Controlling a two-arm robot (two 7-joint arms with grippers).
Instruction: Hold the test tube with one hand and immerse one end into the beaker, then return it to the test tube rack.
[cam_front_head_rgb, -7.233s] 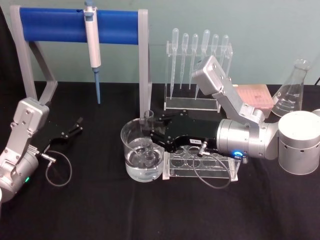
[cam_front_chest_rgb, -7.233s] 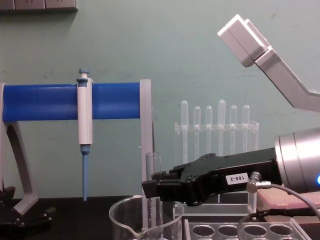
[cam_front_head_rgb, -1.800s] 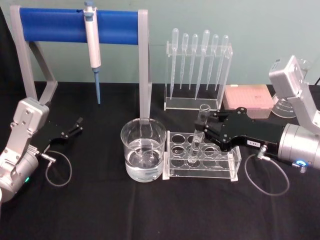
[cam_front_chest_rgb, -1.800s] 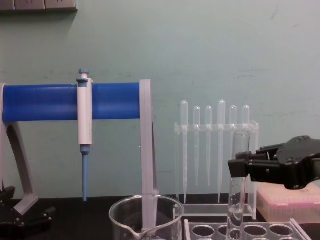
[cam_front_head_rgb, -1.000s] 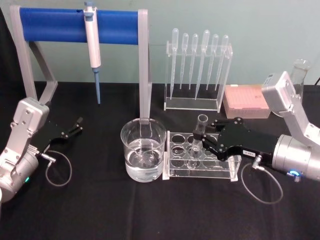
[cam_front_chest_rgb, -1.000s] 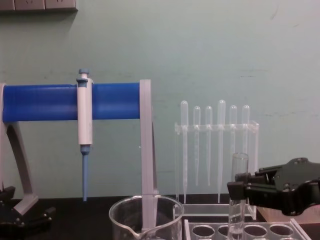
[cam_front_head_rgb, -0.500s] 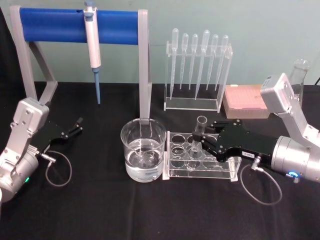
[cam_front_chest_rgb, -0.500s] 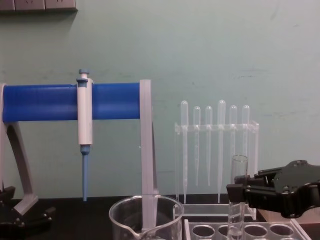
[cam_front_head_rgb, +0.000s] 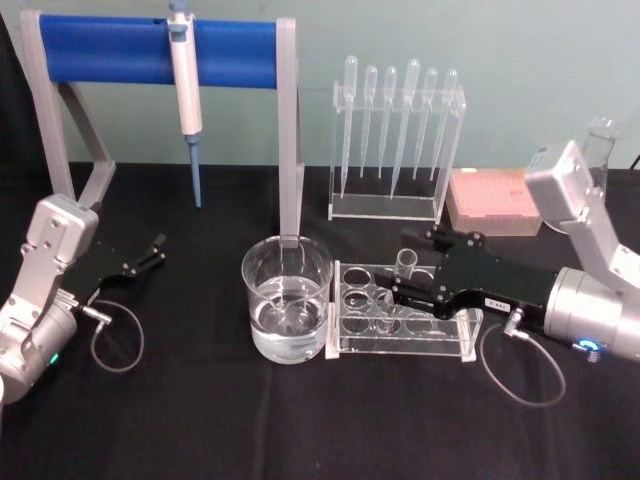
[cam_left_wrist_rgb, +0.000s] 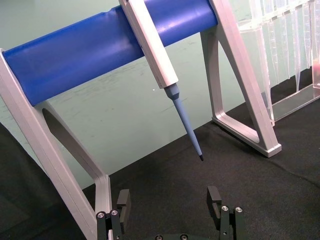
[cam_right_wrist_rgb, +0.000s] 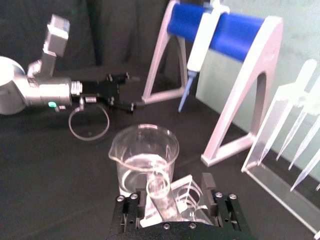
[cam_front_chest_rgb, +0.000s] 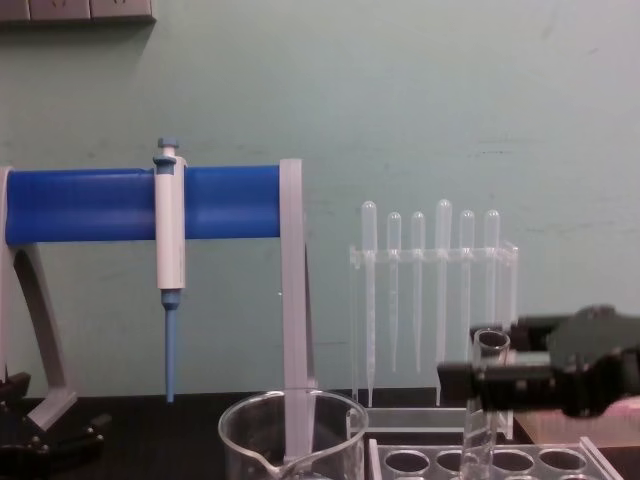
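The test tube (cam_front_head_rgb: 404, 268) stands upright in a hole of the clear rack (cam_front_head_rgb: 440, 338), right of the beaker (cam_front_head_rgb: 287, 310), which holds clear liquid. My right gripper (cam_front_head_rgb: 403, 266) is open, one black finger on each side of the tube's rim and apart from it. The right wrist view shows the test tube's rim (cam_right_wrist_rgb: 159, 188) between the spread fingers of the right gripper (cam_right_wrist_rgb: 172, 198), with the beaker (cam_right_wrist_rgb: 145, 155) just beyond. In the chest view the test tube (cam_front_chest_rgb: 484, 410) rises from the rack. My left gripper (cam_front_head_rgb: 150, 252) rests open at the table's left.
A blue-barred stand (cam_front_head_rgb: 150, 48) with a hanging pipettor (cam_front_head_rgb: 184, 75) is at the back left. A clear holder of plastic pipettes (cam_front_head_rgb: 395, 120) stands behind the rack. A pink tip box (cam_front_head_rgb: 495, 200) and a glass flask (cam_front_head_rgb: 603, 140) sit at the back right.
My right gripper's fingers have spread apart and let go of the test tube, which now stands lower in the rack. The left arm has not moved.
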